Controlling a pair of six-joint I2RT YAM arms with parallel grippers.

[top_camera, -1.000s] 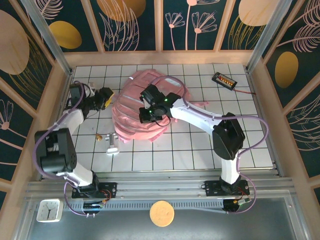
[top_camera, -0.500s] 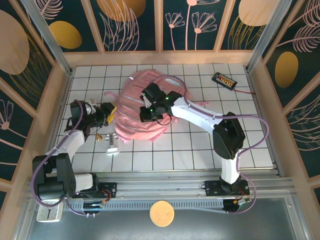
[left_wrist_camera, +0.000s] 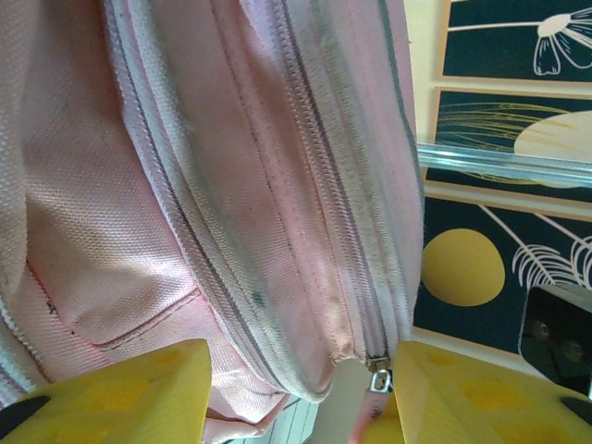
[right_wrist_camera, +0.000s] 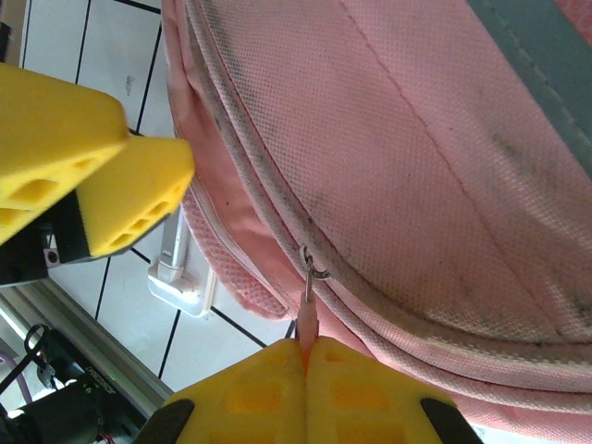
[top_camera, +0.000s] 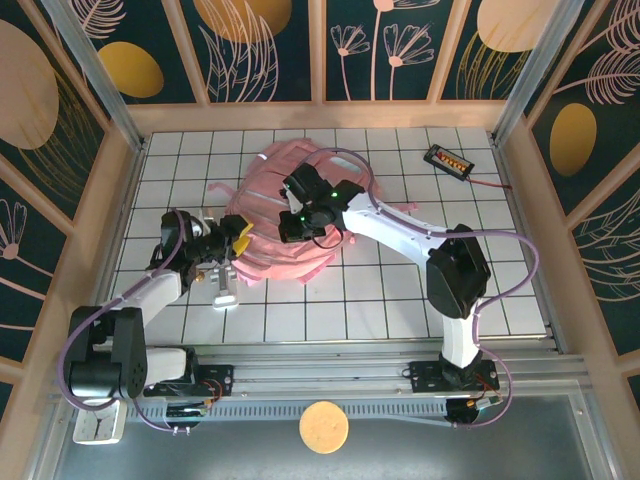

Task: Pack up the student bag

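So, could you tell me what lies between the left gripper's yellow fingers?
A zipped corner of the soft pink fabric backpack, in the left wrist view.

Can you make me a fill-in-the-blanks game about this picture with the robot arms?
1. The backpack is coloured ____.
2. The right gripper is pinching the pull of a ____.
3. The left gripper has its jaws ____.
4. Both grippers have fingers coloured ____.
Missing words: pink, zipper, open, yellow.
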